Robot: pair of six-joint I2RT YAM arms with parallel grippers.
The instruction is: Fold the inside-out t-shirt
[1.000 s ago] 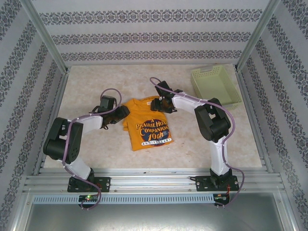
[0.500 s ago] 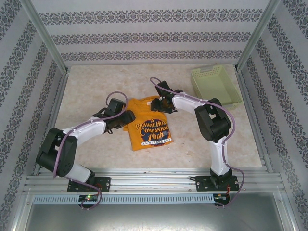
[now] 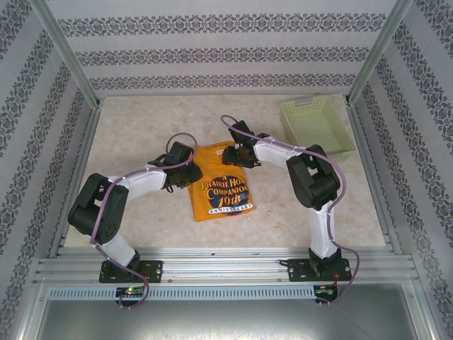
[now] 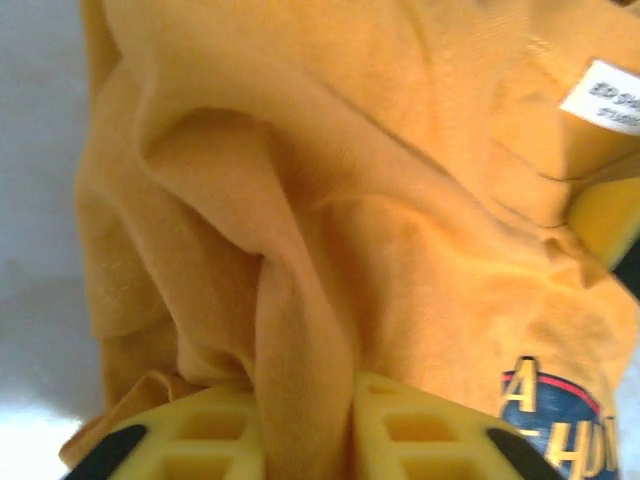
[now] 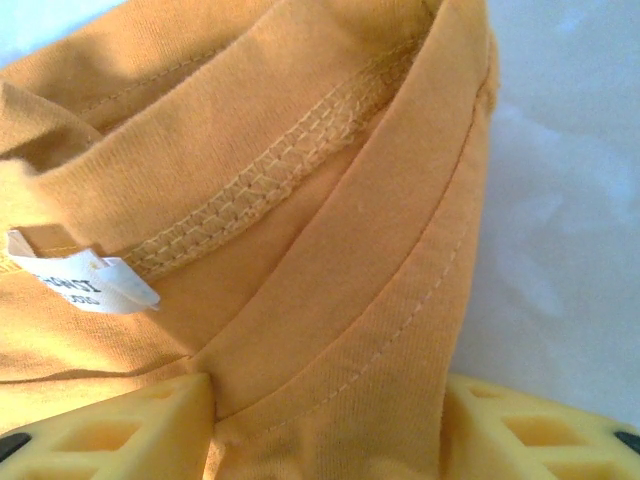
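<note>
The orange-yellow t-shirt lies mid-table with its dark printed graphic facing up. My left gripper is at its upper left edge. In the left wrist view that gripper is shut on a raised fold of the t-shirt, pinched between the yellow fingers. My right gripper is at the shirt's collar end. In the right wrist view it is part open over the stitched collar band of the t-shirt, cloth filling the whole gap between its fingers. A white label shows inside the neck.
A pale green plastic basket stands at the back right. Patterned walls and metal posts enclose the marbled table. A metal rail runs along the near edge by the arm bases.
My left gripper has moved right and slightly toward the near edge, pulling the shirt's left edge in over the body. The right gripper has stayed at the collar.
</note>
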